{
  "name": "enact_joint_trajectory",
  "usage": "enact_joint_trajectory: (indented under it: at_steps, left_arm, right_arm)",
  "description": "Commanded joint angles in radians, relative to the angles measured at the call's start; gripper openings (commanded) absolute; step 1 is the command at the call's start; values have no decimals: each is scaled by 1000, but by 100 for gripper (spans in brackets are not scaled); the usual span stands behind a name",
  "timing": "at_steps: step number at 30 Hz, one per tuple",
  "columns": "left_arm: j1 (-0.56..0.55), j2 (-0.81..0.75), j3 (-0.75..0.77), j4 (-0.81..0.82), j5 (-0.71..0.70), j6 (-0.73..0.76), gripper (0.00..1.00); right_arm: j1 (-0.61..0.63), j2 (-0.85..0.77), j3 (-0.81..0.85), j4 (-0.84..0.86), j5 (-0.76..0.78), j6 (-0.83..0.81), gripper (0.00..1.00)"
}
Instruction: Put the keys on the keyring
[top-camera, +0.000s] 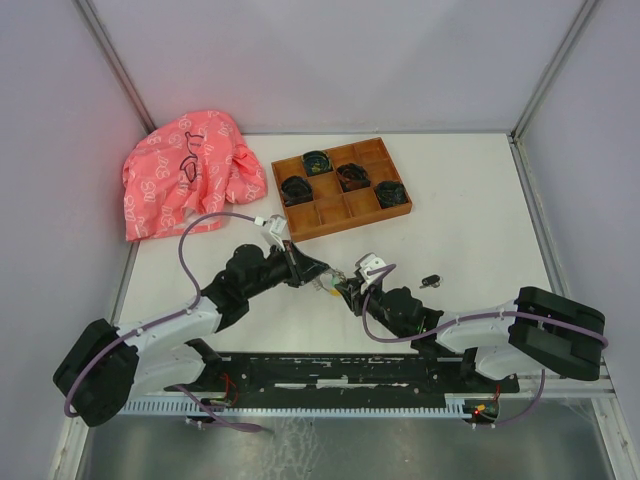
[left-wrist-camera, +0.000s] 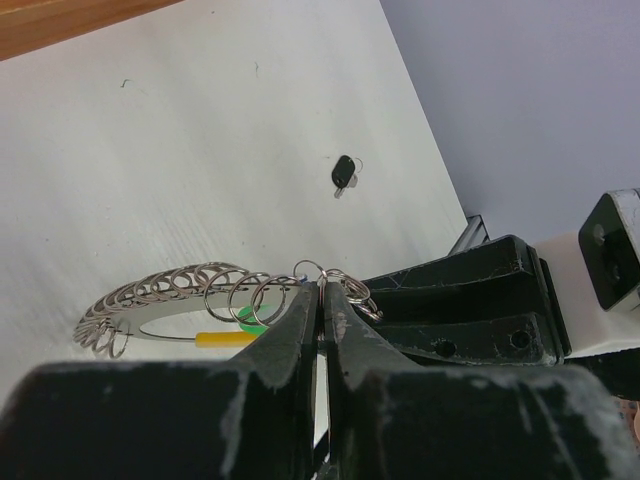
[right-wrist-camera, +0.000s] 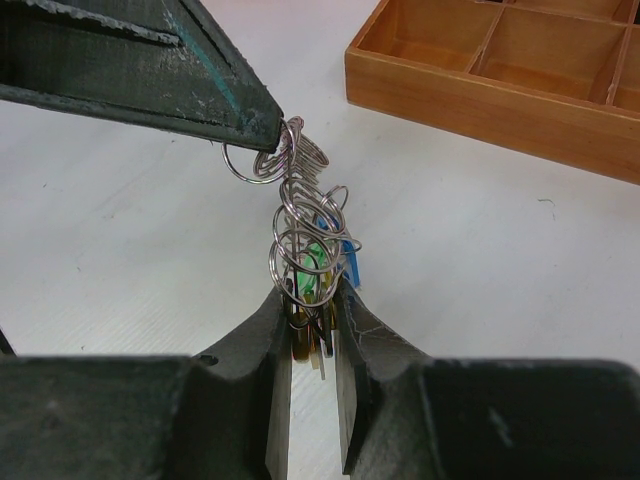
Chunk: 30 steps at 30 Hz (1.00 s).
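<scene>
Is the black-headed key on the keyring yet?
No: the black-headed key lies by itself on the white table, clearly apart from the keyring.

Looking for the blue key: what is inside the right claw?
Inside the right claw: the keyring's small rings, a green tag and a yellow tag. The blue key shows at its tip. Their lower ends are hidden by its fingers.

keyring (left-wrist-camera: 180, 288) of linked rings, blue key (right-wrist-camera: 350, 262) beside; black key (left-wrist-camera: 343, 174) lies apart.
</scene>
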Motion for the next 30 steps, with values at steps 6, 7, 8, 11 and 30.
enact_joint_trajectory:
  at_steps: [6, 7, 8, 11, 30]
  left_arm:
    - [-8, -3, 47, -10, 10, 42, 3]
    - [-7, -11, 45, -4, 2, 51, 3]
    - [-7, -18, 42, 4, -9, 60, 3]
    - [-9, -34, 20, 67, -54, 99, 3]
    - [-92, 187, -163, 796, -143, 313, 3]
  right_arm:
    - [0, -10, 12, 73, -17, -17, 1]
    - [0, -11, 11, 66, -18, -20, 1]
    - [0, -15, 11, 58, -21, -24, 1]
    - [0, -29, 14, 23, -34, -37, 1]
    - [-3, -245, 85, -359, -212, -193, 33]
